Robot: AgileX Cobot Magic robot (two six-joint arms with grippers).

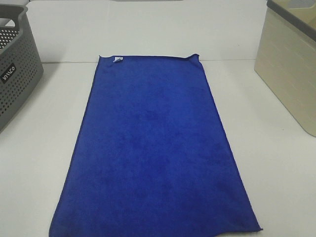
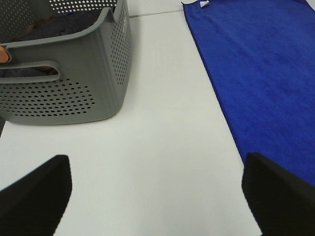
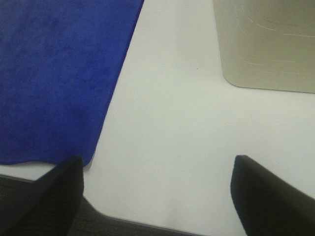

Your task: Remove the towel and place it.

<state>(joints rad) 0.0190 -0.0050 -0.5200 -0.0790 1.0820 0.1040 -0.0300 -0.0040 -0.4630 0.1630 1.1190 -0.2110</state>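
The towel (image 1: 155,148) is a large royal-blue cloth lying flat and spread out along the middle of the white table, with a small white tag (image 1: 117,59) at its far left corner. It also shows in the left wrist view (image 2: 266,73) and in the right wrist view (image 3: 54,73). My left gripper (image 2: 157,196) is open and empty over bare table, left of the towel's edge. My right gripper (image 3: 157,191) is open and empty above the table's front edge, right of the towel's near corner. Neither gripper shows in the high view.
A grey perforated basket (image 1: 15,74) stands at the left; the left wrist view (image 2: 74,73) shows dark items inside it. A beige basket (image 1: 291,69) stands at the right, also in the right wrist view (image 3: 266,44). The table's front edge (image 3: 138,221) is close below my right gripper.
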